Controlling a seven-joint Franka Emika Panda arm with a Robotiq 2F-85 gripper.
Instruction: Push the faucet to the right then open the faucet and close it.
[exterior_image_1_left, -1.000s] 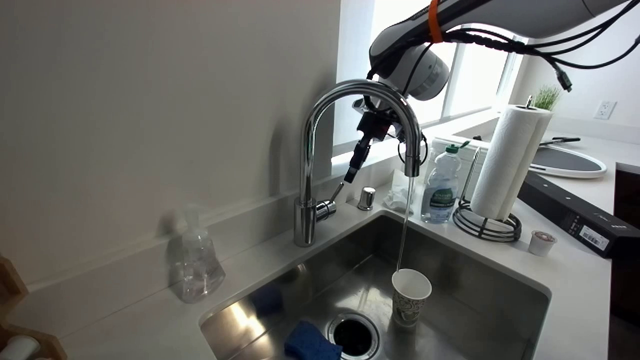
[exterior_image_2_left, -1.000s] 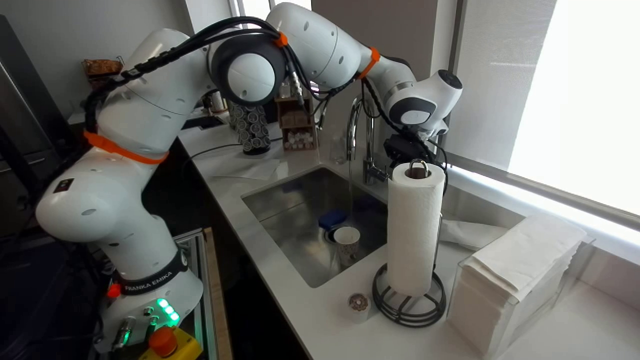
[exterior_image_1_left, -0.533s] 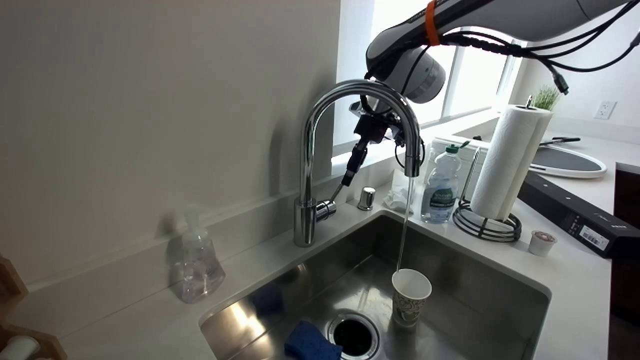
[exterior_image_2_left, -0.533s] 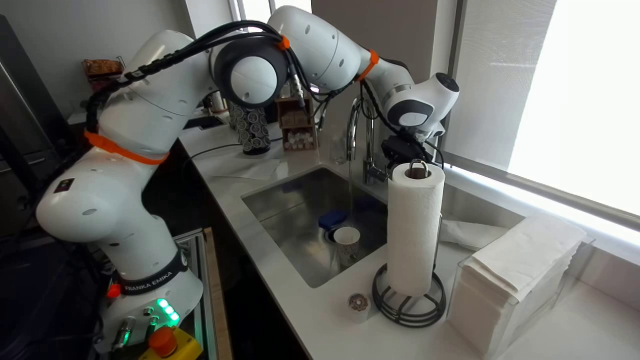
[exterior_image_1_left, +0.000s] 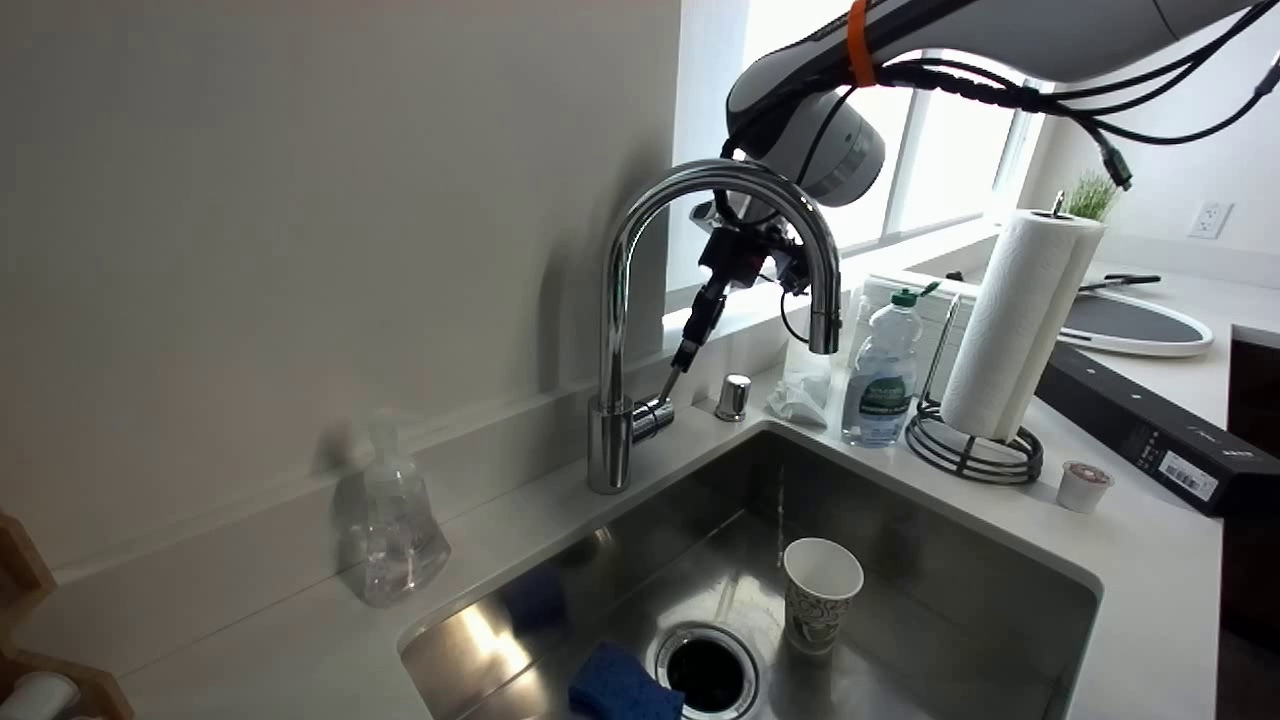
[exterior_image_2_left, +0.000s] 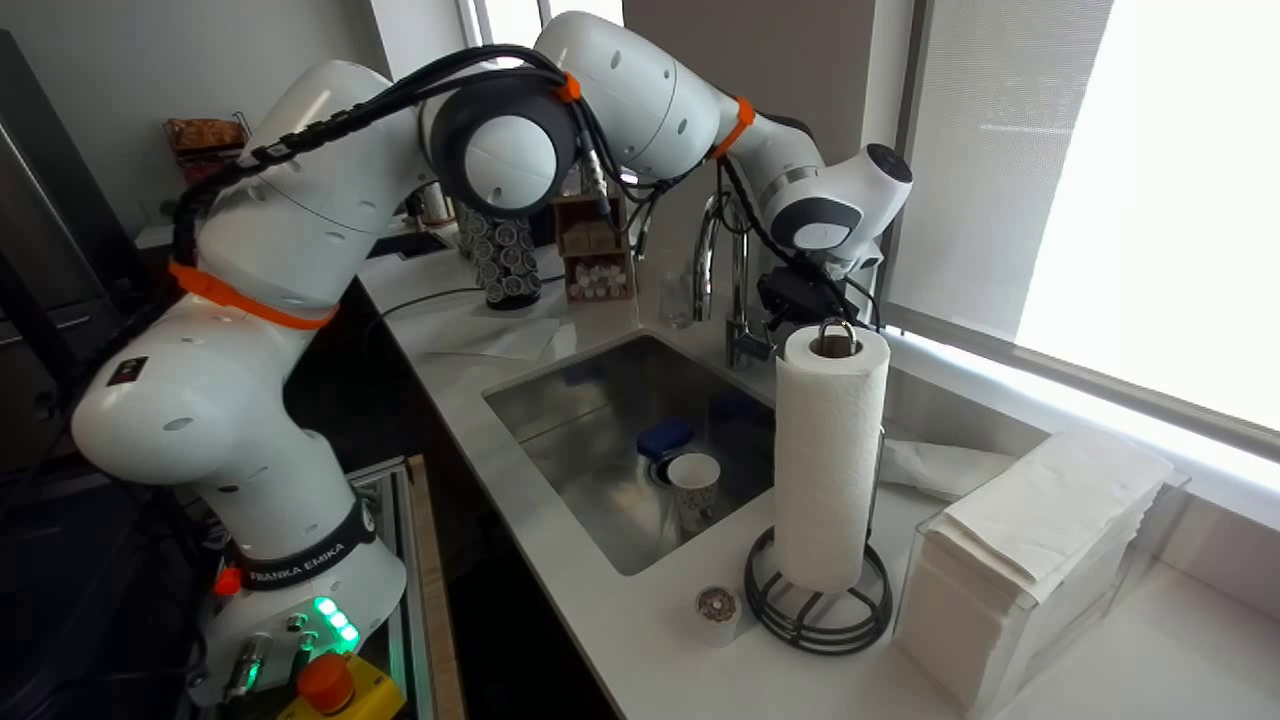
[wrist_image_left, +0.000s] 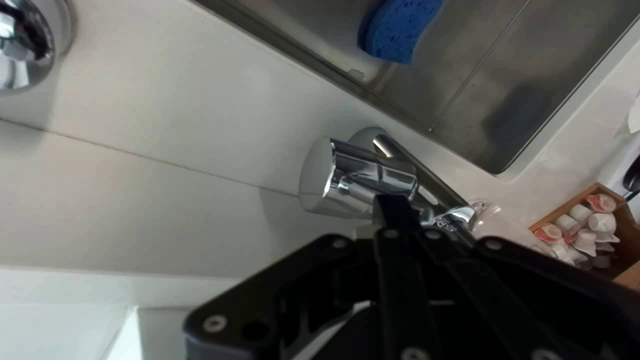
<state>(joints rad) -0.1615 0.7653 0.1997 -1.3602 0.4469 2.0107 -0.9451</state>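
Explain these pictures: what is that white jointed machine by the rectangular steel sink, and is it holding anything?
It's a white, jointed robot arm. Two pictures come from cameras standing outside it; the third, from one mounted on the arm. Inside the sink are a white patterned paper cup and a blue sponge; a clear, green-capped plastic bottle stands on the white counter. The black jaws, seemingly shut, are at the small chrome side lever of the tall, arched chrome faucet. Whether they pinch or merely press it, I can't tell.

One faucet (exterior_image_1_left: 612, 340), one paper cup (exterior_image_1_left: 818, 607), one sponge (exterior_image_1_left: 620, 686).
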